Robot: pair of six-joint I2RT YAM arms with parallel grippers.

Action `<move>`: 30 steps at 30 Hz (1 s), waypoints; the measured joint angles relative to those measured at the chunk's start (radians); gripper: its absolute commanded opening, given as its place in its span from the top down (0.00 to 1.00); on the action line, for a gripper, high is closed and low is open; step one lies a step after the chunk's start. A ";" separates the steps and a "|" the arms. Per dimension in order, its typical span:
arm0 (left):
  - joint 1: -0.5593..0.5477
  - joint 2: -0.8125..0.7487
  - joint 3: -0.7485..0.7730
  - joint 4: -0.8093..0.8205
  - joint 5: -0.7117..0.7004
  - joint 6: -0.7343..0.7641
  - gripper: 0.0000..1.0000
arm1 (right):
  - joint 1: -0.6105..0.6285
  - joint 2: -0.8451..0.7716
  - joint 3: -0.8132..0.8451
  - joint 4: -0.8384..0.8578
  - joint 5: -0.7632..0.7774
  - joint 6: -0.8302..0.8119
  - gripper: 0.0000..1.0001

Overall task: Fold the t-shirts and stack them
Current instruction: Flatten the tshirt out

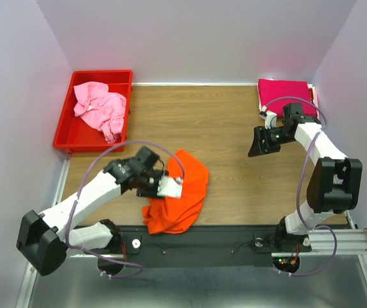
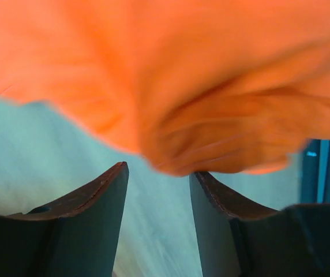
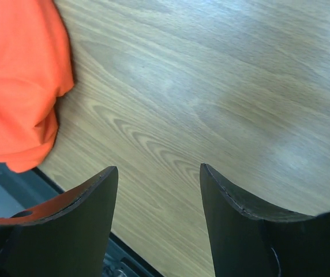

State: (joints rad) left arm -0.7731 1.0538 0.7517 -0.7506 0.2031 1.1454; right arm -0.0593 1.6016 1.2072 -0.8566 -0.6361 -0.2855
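The orange t-shirt lies crumpled at the near edge of the tabletop. We judge the step in hand to be spreading it flat before folding. Our left gripper sits at its left side, jaws parted with nothing between them, and blurred orange cloth hangs just past the tips. Our right gripper, also released, hovers over bare wood, well apart to the right. Farther out, a magenta t-shirt lies folded in the far right corner, and a pink t-shirt is heaped in a red bin at far left. Next, we think each gripper must pinch an edge and draw the cloth flat.
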 measured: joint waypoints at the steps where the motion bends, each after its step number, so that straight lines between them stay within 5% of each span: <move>1: 0.047 0.014 0.035 0.003 0.014 -0.012 0.41 | 0.001 0.004 0.000 0.000 -0.012 0.000 0.36; 10: 0.323 0.499 0.492 0.165 0.210 -0.360 0.28 | 0.001 0.043 0.000 0.002 -0.075 0.013 0.36; 21: 0.332 0.795 0.580 0.272 0.262 -0.666 0.30 | 0.001 0.043 -0.020 0.005 -0.079 0.014 0.36; 26: 0.332 0.868 0.629 0.278 0.329 -0.726 0.48 | 0.001 0.042 -0.027 0.005 -0.076 0.012 0.36; 29: 0.332 0.922 0.684 0.267 0.359 -0.750 0.71 | 0.001 0.042 -0.027 0.005 -0.071 0.011 0.37; 30: 0.332 0.951 0.716 0.258 0.372 -0.759 0.90 | -0.001 0.042 -0.027 0.005 -0.070 0.011 0.37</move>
State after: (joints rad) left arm -0.4416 2.0045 1.4677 -0.4927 0.5747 0.3866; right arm -0.0605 1.6432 1.1801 -0.8516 -0.7063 -0.2745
